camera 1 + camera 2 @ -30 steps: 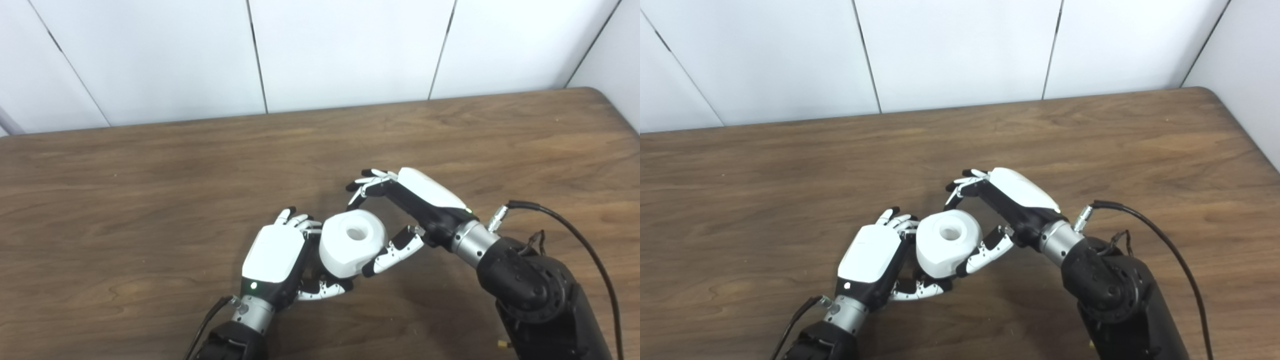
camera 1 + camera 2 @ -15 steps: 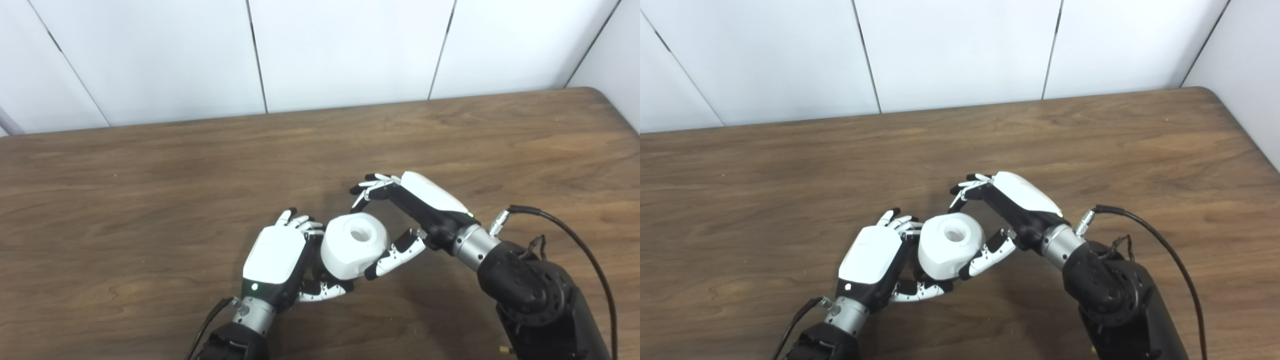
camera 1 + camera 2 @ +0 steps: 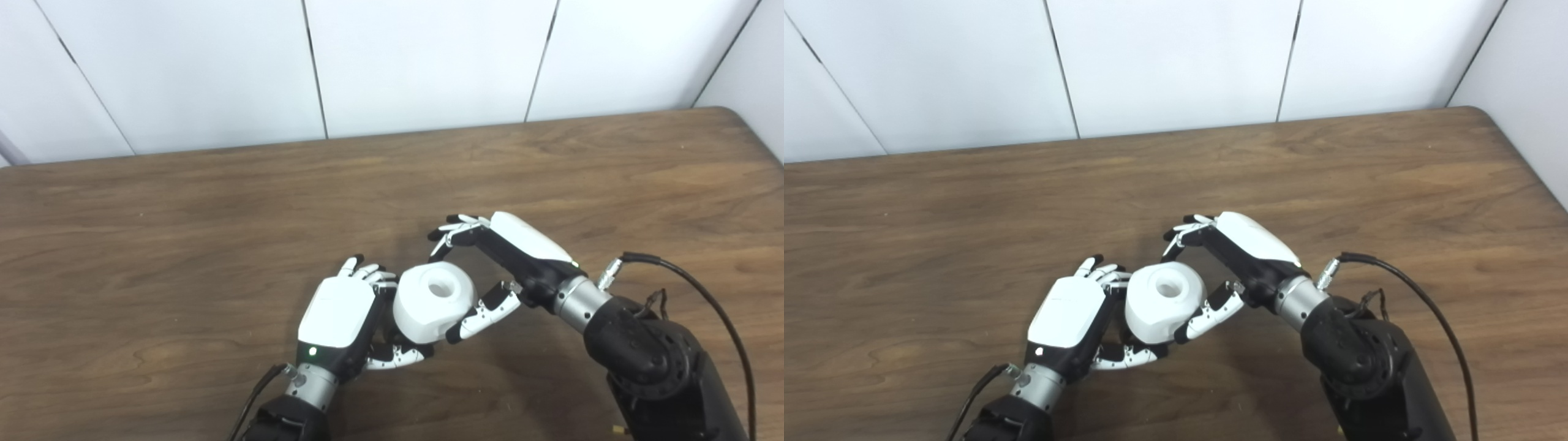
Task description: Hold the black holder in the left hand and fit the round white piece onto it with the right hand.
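The round white piece (image 3: 435, 300), with a hole in its top, sits against the palm side of my left hand (image 3: 337, 309). That hand's fingers curl around and under the piece. Only a dark sliver of the black holder (image 3: 384, 306) shows between palm and piece; the rest is hidden. My right hand (image 3: 520, 245) stands just right of the piece with a fingertip reaching down to the piece's back edge. Its thumb (image 3: 481, 312) lies along the piece's lower right side, and whether it touches is unclear.
The brown wooden table (image 3: 184, 214) runs to a white panelled wall at the back, with its rounded corner (image 3: 735, 116) at the far right. A black cable (image 3: 674, 266) loops off my right forearm.
My right hand has drawn slightly down and towards me over the last second. The white piece and my left hand have barely shifted.
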